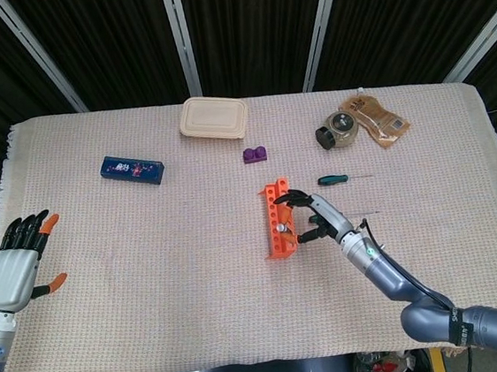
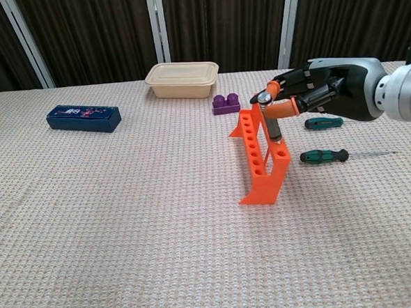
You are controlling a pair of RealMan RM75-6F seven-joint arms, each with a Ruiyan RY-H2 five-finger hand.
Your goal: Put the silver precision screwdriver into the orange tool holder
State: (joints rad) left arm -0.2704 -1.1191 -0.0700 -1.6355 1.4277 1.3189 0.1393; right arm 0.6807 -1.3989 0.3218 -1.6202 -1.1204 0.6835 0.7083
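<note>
Your right hand [image 2: 314,97] fingers [image 2: 281,110] pinch the silver precision screwdriver [image 2: 271,124] seated in the tilted orange tool holder [image 2: 262,159]; left hand [image 1: 13,268] fingers spread, empty.

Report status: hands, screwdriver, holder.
Right hand pinches silver screwdriver, tip in orange holder. Holder tilted. Left hand open, idle. Nothing blocking.

tool holder [image 2: 262,161] mid-table, screwdriver [image 2: 269,122] in it; two drivers [image 2: 323,156] to its right, lidded box [image 2: 182,79] behind.
</note>
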